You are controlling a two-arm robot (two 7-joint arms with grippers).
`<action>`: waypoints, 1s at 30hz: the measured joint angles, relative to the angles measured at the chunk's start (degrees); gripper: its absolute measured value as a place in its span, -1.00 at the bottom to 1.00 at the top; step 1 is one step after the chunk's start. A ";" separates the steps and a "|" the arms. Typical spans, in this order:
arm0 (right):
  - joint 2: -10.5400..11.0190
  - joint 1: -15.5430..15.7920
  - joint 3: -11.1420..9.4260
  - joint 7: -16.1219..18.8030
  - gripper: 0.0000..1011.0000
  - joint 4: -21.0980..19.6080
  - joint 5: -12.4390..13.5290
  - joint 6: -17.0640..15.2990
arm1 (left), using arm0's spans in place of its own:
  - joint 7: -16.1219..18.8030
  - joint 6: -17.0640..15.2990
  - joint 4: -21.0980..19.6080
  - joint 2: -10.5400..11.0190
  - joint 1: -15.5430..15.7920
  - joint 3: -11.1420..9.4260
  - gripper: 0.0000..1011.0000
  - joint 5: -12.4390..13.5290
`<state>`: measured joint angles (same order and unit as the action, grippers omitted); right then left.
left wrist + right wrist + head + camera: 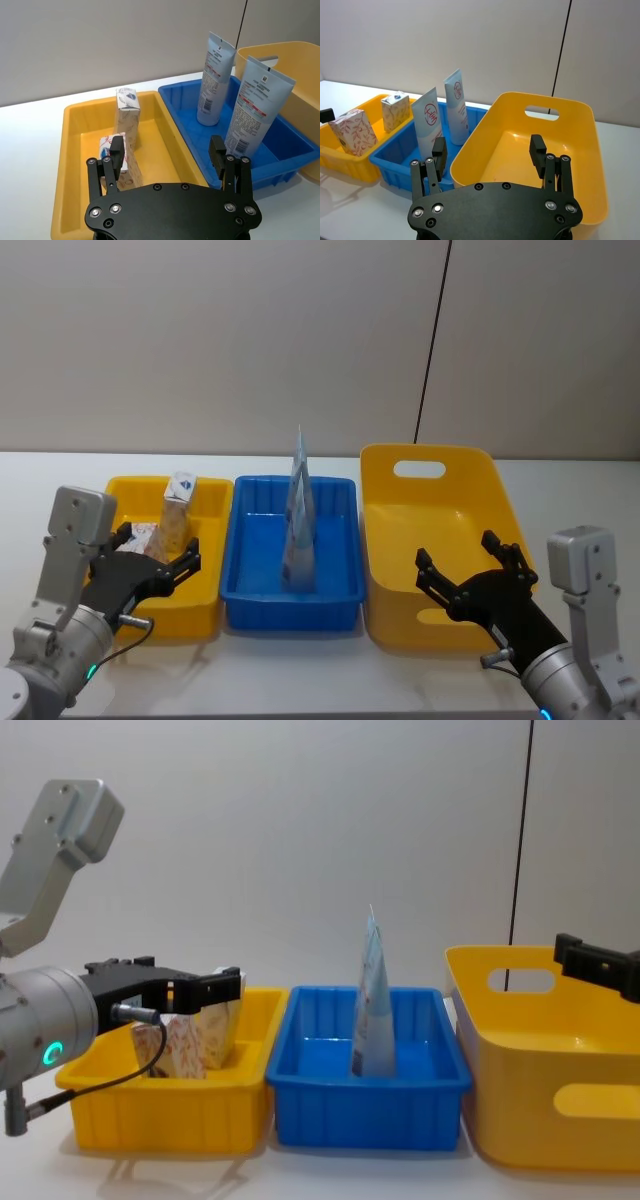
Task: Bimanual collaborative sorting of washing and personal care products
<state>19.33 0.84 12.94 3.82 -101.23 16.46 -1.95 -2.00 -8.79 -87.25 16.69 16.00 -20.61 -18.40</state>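
Note:
A beige carton (180, 502) (126, 116) and a white box with red floral print (148, 538) (111, 150) stand in the yellow tray (205, 600). Two pale blue tapering tubes (298, 515) (216, 80) (430, 125) stand upright in the blue tray (250, 595). My left gripper (158, 546) (167, 155) (215, 988) hovers open over the yellow tray's near end, just short of the floral box, holding nothing. Over the near wall of the big yellow bin (395, 625) (580, 165), my right gripper (455, 548) (488, 151) (582, 960) is open too, with nothing between its fingers.
The three containers stand side by side on a white table (300, 675), with the yellow tray on the left, the blue tray (365, 1105) in the middle and the handled bin (520, 1050) on the right. A grey wall with a black cable (432, 350) rises behind.

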 joint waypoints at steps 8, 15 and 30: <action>0.00 0.00 0.00 0.00 0.98 0.00 0.00 0.00 | -0.05 -1.04 1.03 -0.94 0.29 0.92 0.98 -0.84; 0.00 0.00 0.00 0.00 0.98 0.00 0.00 0.00 | -0.36 -1.49 2.20 -1.64 0.57 1.68 0.98 -1.45; 0.00 0.00 0.00 0.00 0.98 0.00 0.00 0.00 | -1.01 -2.76 4.75 -1.87 1.02 2.84 0.98 -1.57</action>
<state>19.33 0.84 12.94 3.83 -101.23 16.46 -1.95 -3.01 -11.54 -82.50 14.81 17.02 -17.77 -19.97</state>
